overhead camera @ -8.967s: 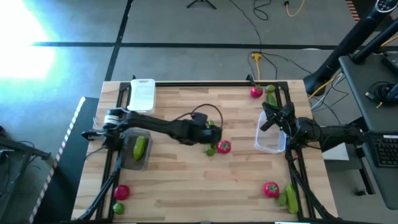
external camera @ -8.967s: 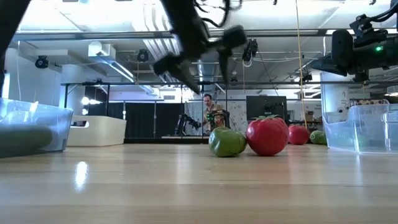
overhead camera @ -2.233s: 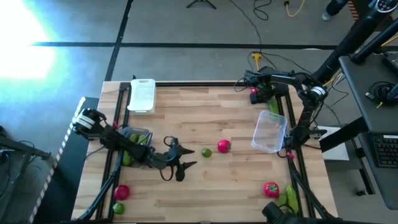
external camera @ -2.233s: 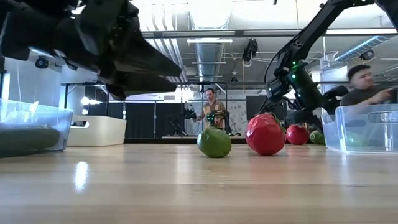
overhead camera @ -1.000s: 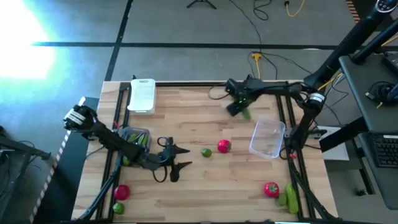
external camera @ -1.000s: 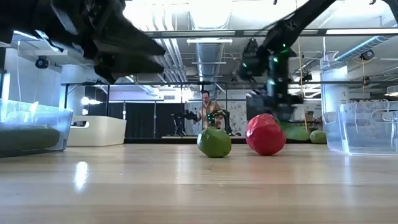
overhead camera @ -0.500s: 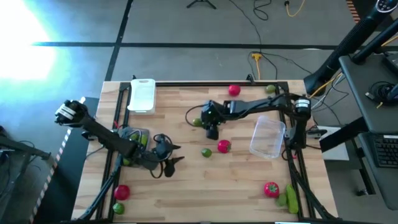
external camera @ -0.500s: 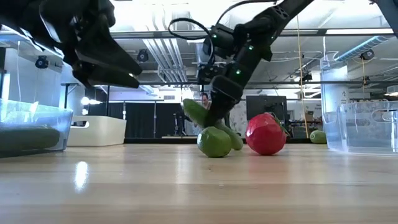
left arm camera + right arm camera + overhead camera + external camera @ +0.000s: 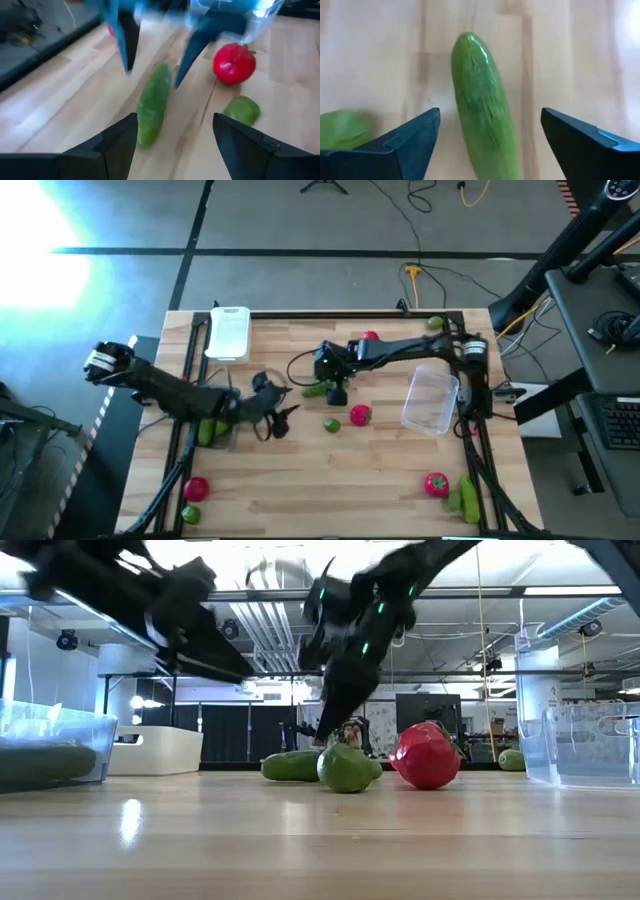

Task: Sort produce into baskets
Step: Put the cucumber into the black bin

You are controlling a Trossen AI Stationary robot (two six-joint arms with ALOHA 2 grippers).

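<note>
Low view: pale wood-plank table (image 9: 320, 850) under exposed ceiling ducts (image 9: 270, 620).

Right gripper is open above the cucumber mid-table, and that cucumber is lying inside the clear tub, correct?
Not quite. The right gripper is open above the cucumber, but the cucumber lies on the bare table, not in the clear tub. The high view shows it.

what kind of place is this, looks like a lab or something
Most likely a robotics lab or workshop. A butcher-block wooden table sits on a bare grey concrete floor with loose cables, and the low view shows exposed ceiling ducts and black-curtained workstations behind.
</note>
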